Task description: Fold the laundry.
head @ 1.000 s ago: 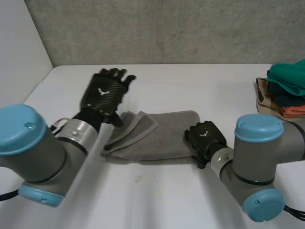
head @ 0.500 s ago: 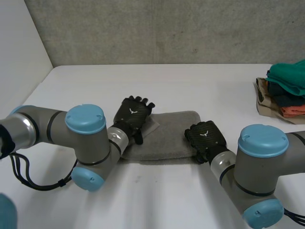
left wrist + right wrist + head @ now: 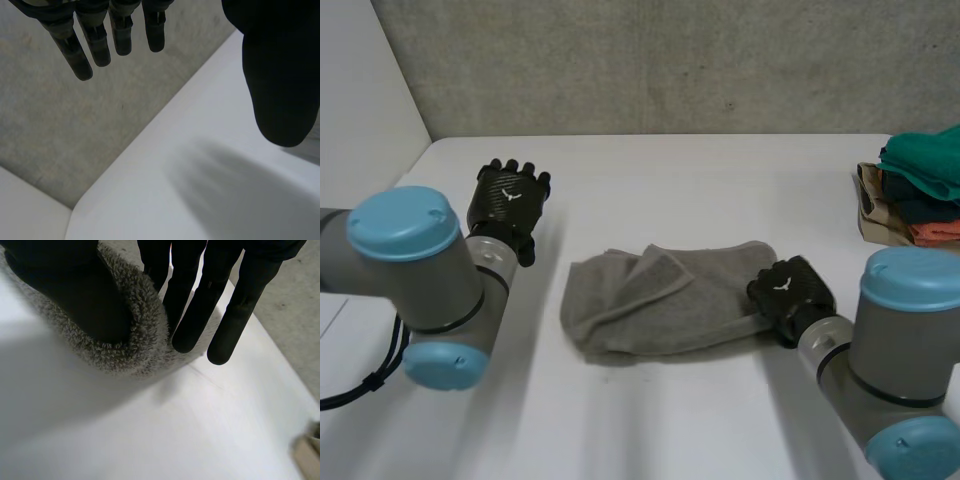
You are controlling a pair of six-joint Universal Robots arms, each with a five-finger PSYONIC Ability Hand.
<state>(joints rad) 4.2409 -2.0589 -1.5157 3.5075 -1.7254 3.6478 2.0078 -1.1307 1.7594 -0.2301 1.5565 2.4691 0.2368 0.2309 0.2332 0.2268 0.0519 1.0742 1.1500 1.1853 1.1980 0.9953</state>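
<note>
Currently the grey towel [image 3: 650, 305] is pinched by the right robot hand [image 3: 790, 290], the left robot hand [image 3: 508, 195] spread; bunching could be caused by one-sided pulling.

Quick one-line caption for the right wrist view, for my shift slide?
Right hand pinches a rolled edge of the grey towel between thumb and straight fingers over the white table.

No words, numbers, labels or brand names are being shown legibly anywhere in these views. A small white winged emblem [image 3: 510, 194] is being displayed on the back of the black left hand [image 3: 505, 210], seen from the head view. A matching white mark is being carried on the back of the right hand [image 3: 795, 298], and it is being shown without any lettering.
</note>
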